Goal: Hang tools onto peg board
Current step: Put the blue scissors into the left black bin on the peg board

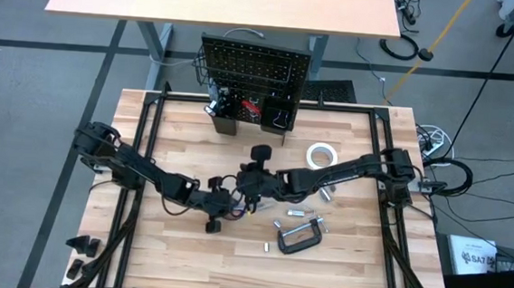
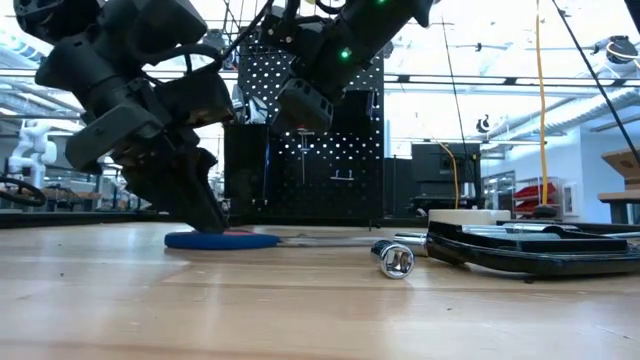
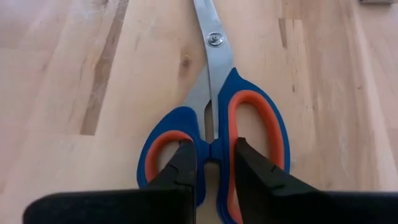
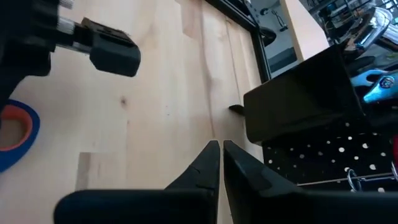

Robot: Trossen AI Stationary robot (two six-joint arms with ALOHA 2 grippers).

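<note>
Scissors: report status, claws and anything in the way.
Left claw pinching scissors at the handle bridge, flat on table. Right claw shut, empty, hovering alongside. C-clamp nearby, clear.

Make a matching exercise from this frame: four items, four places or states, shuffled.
Items:
1. scissors
2. right gripper
3. C-clamp
4. tape roll

States:
A. lying flat nearest the table's front edge
B. shut, empty, raised off the table
C. handle bridge between the left gripper's fingers
D. on the table by the right arm's forearm

Pairs: 1-C, 2-B, 3-A, 4-D
</note>
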